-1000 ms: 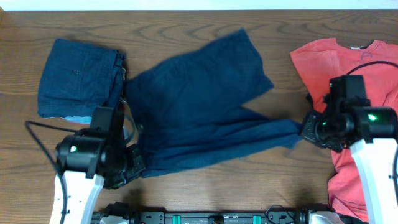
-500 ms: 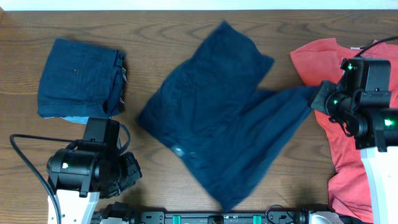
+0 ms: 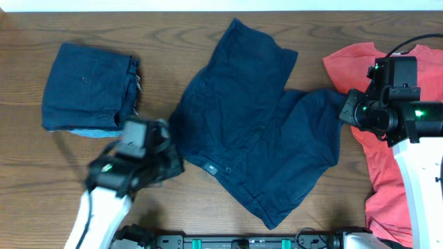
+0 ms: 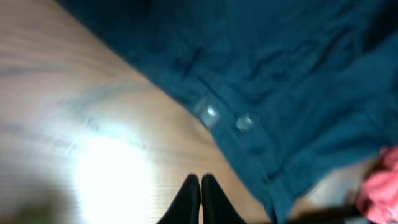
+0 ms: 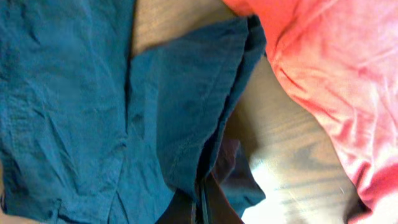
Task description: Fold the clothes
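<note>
Dark blue shorts [image 3: 256, 131] lie spread across the middle of the table, waistband with its button [image 4: 210, 112] toward the front. My right gripper [image 3: 348, 111] is shut on the hem of the shorts' right leg [image 5: 205, 124], holding it well above the table. My left gripper [image 3: 169, 160] is shut and empty over bare wood [image 4: 200, 182], just left of the waistband. A red shirt [image 3: 391, 97] lies at the right under my right arm and shows in the right wrist view [image 5: 329, 68].
A folded stack of dark blue garments [image 3: 90, 86] sits at the back left. The wooden table [image 3: 55, 159] shows bare at the left front. The table's front edge with its rail [image 3: 228, 242] runs along the bottom.
The shorts were swung round from lying sideways to lying diagonally, waistband now at the front. My right gripper moved back and up with the leg hem. My left gripper stayed shut and moved right.
</note>
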You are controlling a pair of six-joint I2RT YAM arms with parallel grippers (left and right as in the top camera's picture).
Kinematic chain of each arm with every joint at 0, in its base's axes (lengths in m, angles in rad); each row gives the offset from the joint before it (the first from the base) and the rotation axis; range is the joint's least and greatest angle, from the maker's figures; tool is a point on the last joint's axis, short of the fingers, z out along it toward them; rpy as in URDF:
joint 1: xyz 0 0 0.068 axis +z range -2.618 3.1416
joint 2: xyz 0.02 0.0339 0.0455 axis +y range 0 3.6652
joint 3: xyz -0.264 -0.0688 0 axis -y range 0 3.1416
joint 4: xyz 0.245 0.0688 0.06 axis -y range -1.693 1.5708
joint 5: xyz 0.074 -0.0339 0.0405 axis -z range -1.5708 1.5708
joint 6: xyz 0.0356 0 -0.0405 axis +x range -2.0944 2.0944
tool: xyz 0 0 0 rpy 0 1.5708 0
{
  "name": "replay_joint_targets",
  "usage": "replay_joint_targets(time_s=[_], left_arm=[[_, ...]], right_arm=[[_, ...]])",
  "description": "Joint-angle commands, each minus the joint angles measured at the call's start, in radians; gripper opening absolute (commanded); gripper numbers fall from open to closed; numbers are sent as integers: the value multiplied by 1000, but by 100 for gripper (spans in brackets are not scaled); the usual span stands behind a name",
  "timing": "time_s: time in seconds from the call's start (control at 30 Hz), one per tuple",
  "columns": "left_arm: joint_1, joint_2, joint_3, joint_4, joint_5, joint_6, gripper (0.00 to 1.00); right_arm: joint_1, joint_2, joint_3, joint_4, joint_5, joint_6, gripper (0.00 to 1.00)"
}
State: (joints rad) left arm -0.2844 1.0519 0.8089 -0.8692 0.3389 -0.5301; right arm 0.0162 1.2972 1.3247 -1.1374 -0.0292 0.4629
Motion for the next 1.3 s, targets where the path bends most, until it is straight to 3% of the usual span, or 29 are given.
replay_joint_targets(time_s=[0.0,0.37,0.57,0.73,0.97,1.13,1.27], left_arm=[[-7,144,-95,101,9,-48,6],[11,632,-98,566,8,-78,6],[110,789,-45,694,-1,-77,6],[230,853,97,750,-36,-26,6],[282,858,349,715,18,60,6],[280,849,509,410,123,197,6],[271,820,521,187,212,286,7]], right_arm=[[-2,-1,17,-23,-15,-4,1],[-2,-1,11,-168,-58,-3,1],[-2,-1,-27,-233,-58,34,1],[-2,-1,-110,-239,-117,63,1],[-2,-1,-254,-161,-159,83,1],[-2,-1,-292,-113,-93,82,2],[-2,-1,-292,-110,62,82,2]])
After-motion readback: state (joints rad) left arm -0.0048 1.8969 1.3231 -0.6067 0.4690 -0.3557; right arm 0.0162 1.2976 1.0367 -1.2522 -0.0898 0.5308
